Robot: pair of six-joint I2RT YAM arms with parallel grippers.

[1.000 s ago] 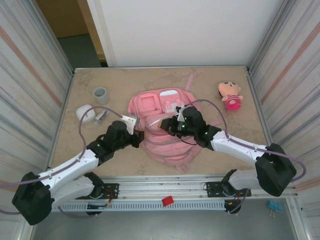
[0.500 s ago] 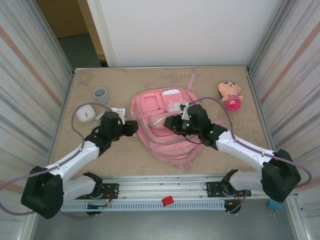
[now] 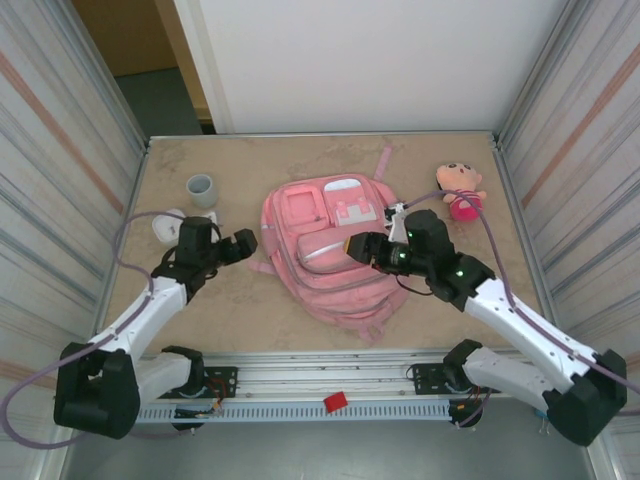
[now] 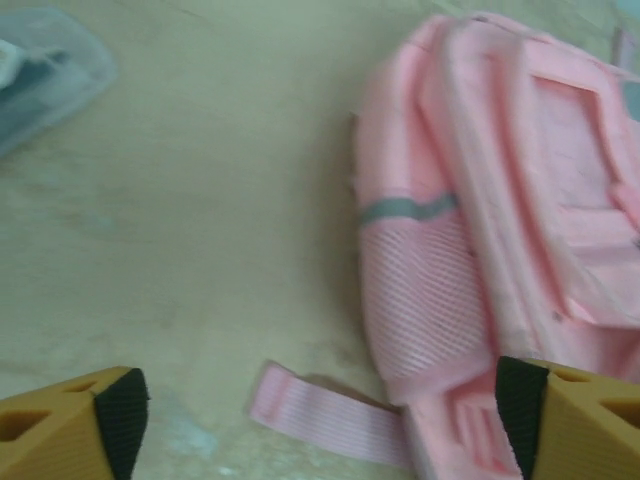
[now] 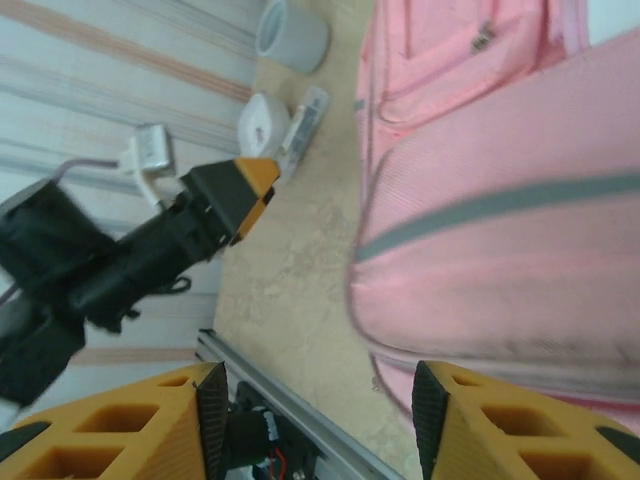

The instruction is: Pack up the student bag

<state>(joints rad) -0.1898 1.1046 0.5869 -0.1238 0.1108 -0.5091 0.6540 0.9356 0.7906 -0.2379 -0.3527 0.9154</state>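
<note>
The student bag (image 3: 322,252), a large pink backpack with pale strips, lies flat in the middle of the table. My left gripper (image 3: 241,243) hovers open just left of it, apart from the fabric. In the left wrist view its jaws (image 4: 320,405) stand wide, with the bag (image 4: 470,220) to the right and a loose pink strap (image 4: 325,408) on the table below. My right gripper (image 3: 356,245) hangs open over the bag's front pocket. In the right wrist view its jaws (image 5: 320,415) hold nothing, and the bag (image 5: 500,240) lies beneath.
A grey cup (image 3: 201,189) and a small white case (image 3: 168,222) sit at the left back, behind the left arm. A pink-and-tan plush doll (image 3: 460,190) lies at the right back. Metal walls close both sides, and a rail runs along the near edge.
Both grippers have opened and let go of the bag. The left arm has swung left off the bag; the right arm has drawn back to the right. The bag has settled flat.
</note>
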